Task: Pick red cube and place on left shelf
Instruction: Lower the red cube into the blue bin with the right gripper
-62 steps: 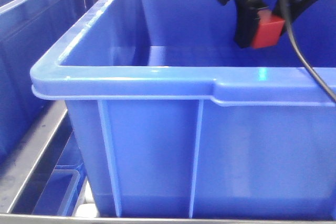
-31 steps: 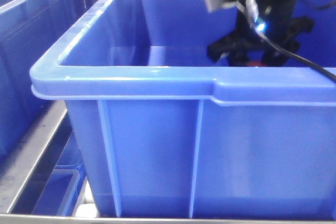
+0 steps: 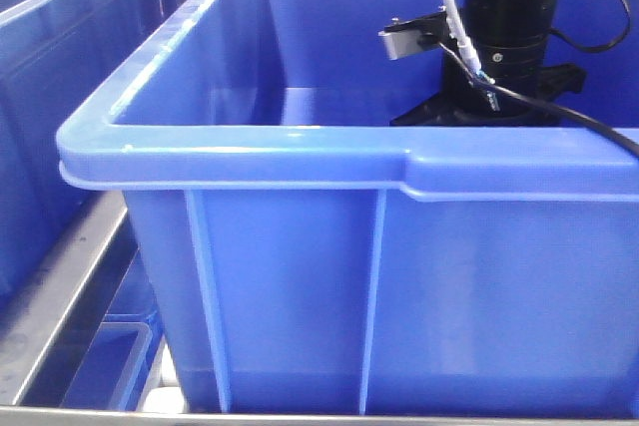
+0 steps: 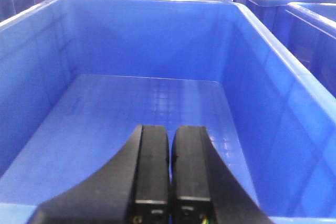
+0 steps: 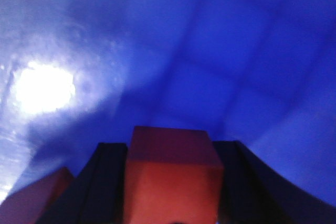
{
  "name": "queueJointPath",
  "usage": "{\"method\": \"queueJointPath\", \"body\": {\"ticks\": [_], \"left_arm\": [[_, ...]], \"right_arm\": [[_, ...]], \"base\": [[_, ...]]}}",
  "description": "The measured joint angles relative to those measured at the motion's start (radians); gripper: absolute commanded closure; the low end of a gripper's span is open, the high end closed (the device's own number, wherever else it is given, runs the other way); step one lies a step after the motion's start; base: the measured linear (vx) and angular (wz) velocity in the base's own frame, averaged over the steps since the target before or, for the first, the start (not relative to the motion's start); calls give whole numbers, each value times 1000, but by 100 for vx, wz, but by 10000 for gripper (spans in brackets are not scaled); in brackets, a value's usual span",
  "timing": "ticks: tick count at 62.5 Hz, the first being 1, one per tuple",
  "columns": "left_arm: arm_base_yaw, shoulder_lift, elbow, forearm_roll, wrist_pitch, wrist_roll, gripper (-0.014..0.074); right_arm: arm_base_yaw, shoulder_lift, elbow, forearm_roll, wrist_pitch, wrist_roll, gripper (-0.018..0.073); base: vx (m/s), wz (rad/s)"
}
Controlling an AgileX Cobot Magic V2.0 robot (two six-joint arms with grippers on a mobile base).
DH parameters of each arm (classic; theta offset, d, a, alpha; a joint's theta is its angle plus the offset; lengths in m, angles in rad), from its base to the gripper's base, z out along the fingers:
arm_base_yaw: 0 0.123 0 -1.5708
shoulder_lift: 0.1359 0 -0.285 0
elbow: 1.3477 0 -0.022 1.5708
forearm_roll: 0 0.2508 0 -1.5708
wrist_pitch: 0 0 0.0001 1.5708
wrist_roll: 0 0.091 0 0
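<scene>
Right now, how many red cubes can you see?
1: the red cube is clamped in the right gripper, low inside the blue crate. A reddish patch at the right wrist view's lower left may be its reflection or a second cube; I cannot tell.

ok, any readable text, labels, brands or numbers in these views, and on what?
None readable.
The blue crate: plain ribbed walls and rim, no label or moulded mark shows.
The red cube, clamped in the right gripper: plain faces.
The left gripper: unmarked black fingers; the tiny specks at their base are too small to read.
</scene>
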Motion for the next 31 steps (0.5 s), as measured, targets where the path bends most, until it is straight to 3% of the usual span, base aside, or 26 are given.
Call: {"method": "queueJointPath", "body": {"ticks": [4,10,31], "left_arm": [[0,0,0,0,0,0,495],[0,0,0,0,0,0,495],[0,0,0,0,0,0,495]], "right_arm": [[0,0,0,0,5,0,79],[0,0,0,0,21,0,18],[0,-51,0,0,34,-2,17]], "base": [[0,0],[0,0],[0,0]]}}
